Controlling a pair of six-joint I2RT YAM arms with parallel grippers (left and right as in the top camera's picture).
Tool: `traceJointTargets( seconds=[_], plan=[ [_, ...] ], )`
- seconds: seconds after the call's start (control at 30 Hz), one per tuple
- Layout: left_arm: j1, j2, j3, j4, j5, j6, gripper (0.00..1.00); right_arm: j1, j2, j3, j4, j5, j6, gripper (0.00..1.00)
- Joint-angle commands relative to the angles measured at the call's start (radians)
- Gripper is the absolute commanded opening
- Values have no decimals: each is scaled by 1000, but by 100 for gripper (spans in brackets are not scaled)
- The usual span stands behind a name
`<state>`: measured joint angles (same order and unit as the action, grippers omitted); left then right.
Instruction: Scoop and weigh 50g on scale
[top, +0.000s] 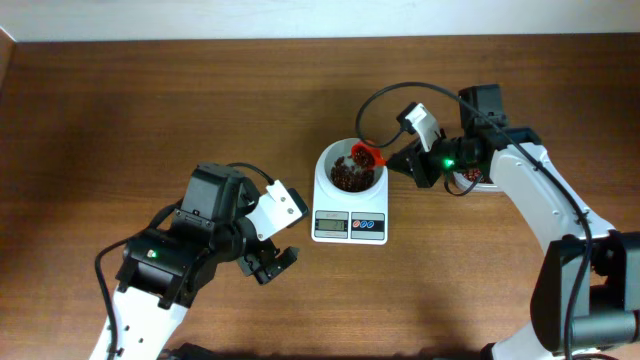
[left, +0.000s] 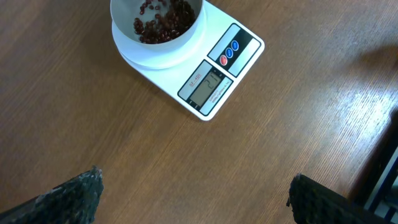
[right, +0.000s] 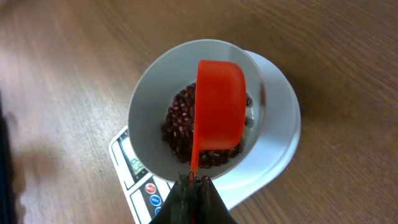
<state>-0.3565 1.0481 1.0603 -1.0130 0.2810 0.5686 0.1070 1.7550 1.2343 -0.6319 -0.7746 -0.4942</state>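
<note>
The white scale (top: 349, 226) stands mid-table with its round bowl (top: 325, 165) on top. Dark reddish-brown beans (top: 345, 179) lie heaped in the bowl. My right gripper (top: 395, 160) is shut on the handle of an orange-red scoop (top: 369, 155). In the right wrist view the scoop (right: 217, 106) hangs tipped over the beans (right: 177, 127), its underside toward the camera and my right gripper (right: 194, 180) clamped on its thin handle. My left gripper (top: 270, 262) stands open to the front left of the scale. Its wrist view shows the scale (left: 217, 74), the beans (left: 165, 22) and bare wood between the fingers (left: 74, 199).
A small container (top: 468, 181) with something reddish inside sits under my right arm, mostly hidden. A black cable (top: 385, 100) loops above the bowl. The table's far edge (top: 300, 40) runs along the top against a pale wall.
</note>
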Motion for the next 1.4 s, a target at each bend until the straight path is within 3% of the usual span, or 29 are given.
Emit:
traceJointTargets(
  seconds=[0.0,0.33,0.4,0.47,0.53,0.57,0.63,0.67,0.73,0.8,0.9,0.97,1.03,1.1,1.13,1.17,1.23,1.37],
  plan=[
    [7,-3,17,1,11,16,99,16,-71,12,0,35,-3,4],
    [7,-3,17,1,11,16,99,71,-114,14,19,215,4,4],
    [7,-3,17,1,11,16,99,71,-122,16,19,87,5,4],
    [7,-3,17,1,11,16,99,71,-122,17,-11,160,5,4],
    [7,-3,17,1,11,16,99,71,-123,17,5,37,4,4],
    [7,-3,17,1,11,16,99,72,-123,17,-3,111,5,4],
    [7,-3,17,1,11,16,99,72,-123,17,-2,51,4,4],
    [7,-3,17,1,11,16,99,72,-123,17,-4,144,4,4],
    [7,-3,17,1,11,16,99,71,-124,17,-19,5,-21,4],
    [7,-3,17,1,11,16,99,71,-124,17,-8,134,-22,4],
    [7,-3,17,1,11,16,99,90,-132,17,-18,86,-23,4],
    [7,-3,17,1,11,16,99,98,-132,17,-16,248,-21,4],
    [7,-3,17,1,11,16,99,97,-133,17,-16,100,-23,4],
    [7,-3,17,1,11,16,99,99,-133,17,3,203,12,4],
    [7,-3,17,1,11,16,99,107,-133,17,-10,120,-20,4],
    [7,-3,17,1,11,16,99,116,-133,18,8,201,-1,4],
    [7,-3,17,1,11,16,99,116,-135,18,-30,133,-64,4],
    [7,-3,17,1,11,16,99,117,-177,47,-41,234,-64,4]
  ],
)
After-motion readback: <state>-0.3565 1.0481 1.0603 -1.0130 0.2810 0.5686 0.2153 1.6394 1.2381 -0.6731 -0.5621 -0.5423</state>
